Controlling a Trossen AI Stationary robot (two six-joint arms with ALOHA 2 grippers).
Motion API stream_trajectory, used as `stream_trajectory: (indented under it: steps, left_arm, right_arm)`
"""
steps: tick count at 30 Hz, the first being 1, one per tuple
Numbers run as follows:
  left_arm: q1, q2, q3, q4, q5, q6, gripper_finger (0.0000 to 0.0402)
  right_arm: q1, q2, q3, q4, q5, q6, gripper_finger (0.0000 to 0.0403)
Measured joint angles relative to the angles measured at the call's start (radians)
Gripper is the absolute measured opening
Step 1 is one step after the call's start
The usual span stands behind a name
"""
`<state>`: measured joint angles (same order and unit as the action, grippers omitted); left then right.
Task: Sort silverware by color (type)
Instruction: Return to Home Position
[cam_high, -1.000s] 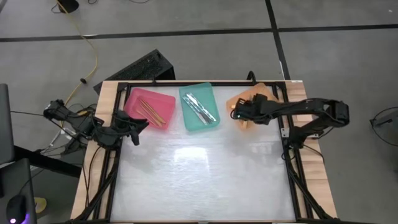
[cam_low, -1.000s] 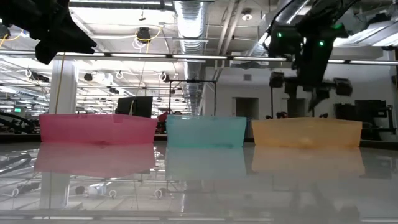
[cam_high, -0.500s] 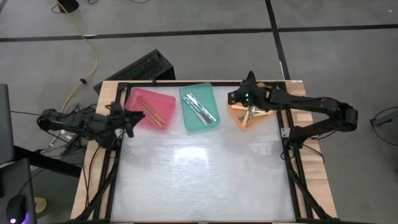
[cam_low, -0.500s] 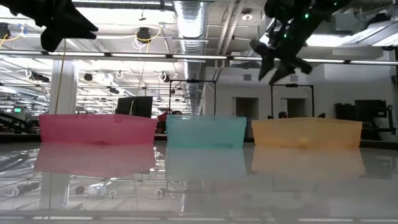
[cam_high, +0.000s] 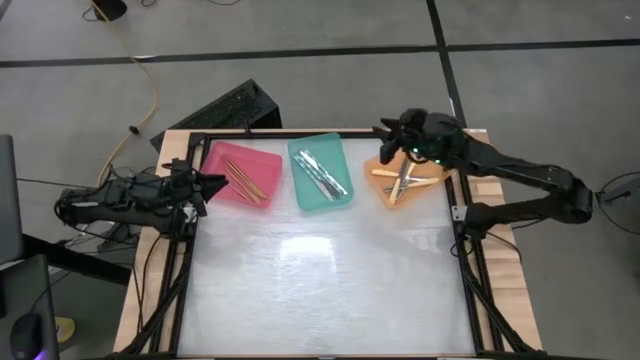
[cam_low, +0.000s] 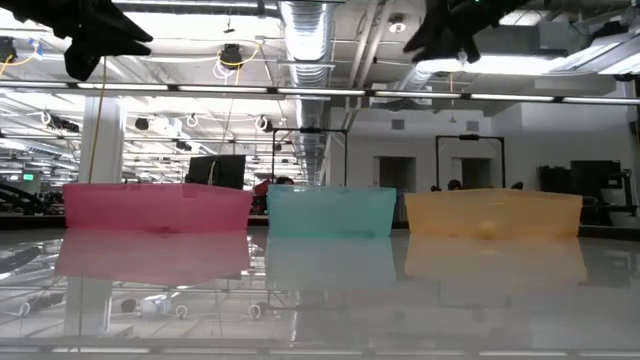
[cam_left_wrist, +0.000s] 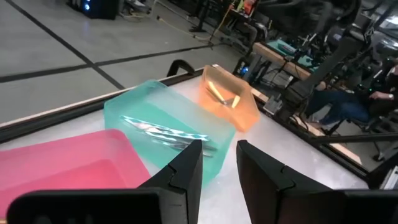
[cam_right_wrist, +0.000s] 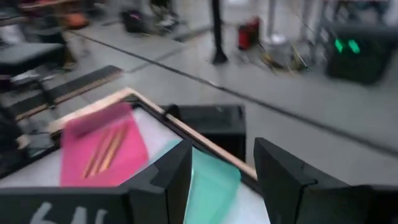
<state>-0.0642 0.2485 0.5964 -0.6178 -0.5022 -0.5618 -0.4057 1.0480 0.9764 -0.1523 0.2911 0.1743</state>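
Since every piece of silverware already lies in a tray, I judge the sorting done, and both arms only need parking. Left gripper (cam_high: 205, 183) hovers over the counter (cam_high: 320, 280) edge, just beside the pink tray (cam_high: 225, 165), fingers a narrow gap apart, holding nothing. Pink tray holds the orange-tan utensils (cam_high: 245, 180), slim sticks lying diagonal. Teal tray (cam_high: 305, 197), in the middle, holds the silver utensils (cam_high: 322, 172), metal glinting. Orange tray (cam_high: 425, 183) holds the pale yellow utensils (cam_high: 400, 180), loosely crossed. One colour per tray keeps the groups apart. Trays look like translucent plastic, shallow and straight-walled. Counter is glossy and reflective. Right gripper (cam_high: 388, 132) hovers above the orange tray's far corner, fingers part open, empty.
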Motion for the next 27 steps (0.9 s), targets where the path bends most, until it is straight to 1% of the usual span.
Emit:
stream_trajectory:
  steps: [2, 6, 11, 14, 17, 22, 27]
  left_arm:
    - [0.007, 0.000, 0.000, 0.001, -0.004, 0.003, 0.0084]
    - [0.020, 0.000, 0.000, 0.003, -0.007, 0.001, 0.0084]
    - [0.022, 0.000, -0.018, 0.018, -0.017, 0.006, 0.0084]
    - [0.022, 0.000, -0.054, 0.085, -0.034, 0.011, 0.0084]
    - [0.022, 0.000, -0.096, 0.153, -0.014, 0.020, 0.0084]
    - [0.026, -0.001, -0.147, 0.227, -0.007, 0.000, 0.0084]
    - [0.102, -0.001, -0.155, 0.263, 0.013, -0.085, 0.0084]
  right_arm:
    - [0.004, -0.031, 0.000, 0.017, -0.053, -0.052, 0.0180]
    - [0.014, -0.093, 0.000, 0.022, -0.106, -0.133, 0.0180]
    - [0.036, -0.156, 0.000, -0.009, -0.137, -0.235, 0.0180]
    - [0.054, -0.182, 0.000, -0.041, -0.141, -0.285, 0.0180]
    - [0.067, -0.201, 0.000, -0.070, -0.150, -0.325, 0.0180]
    - [0.068, -0.220, 0.000, -0.075, -0.260, -0.362, 0.0180]
    - [0.040, -0.259, 0.000, -0.046, -0.354, -0.333, 0.0180]
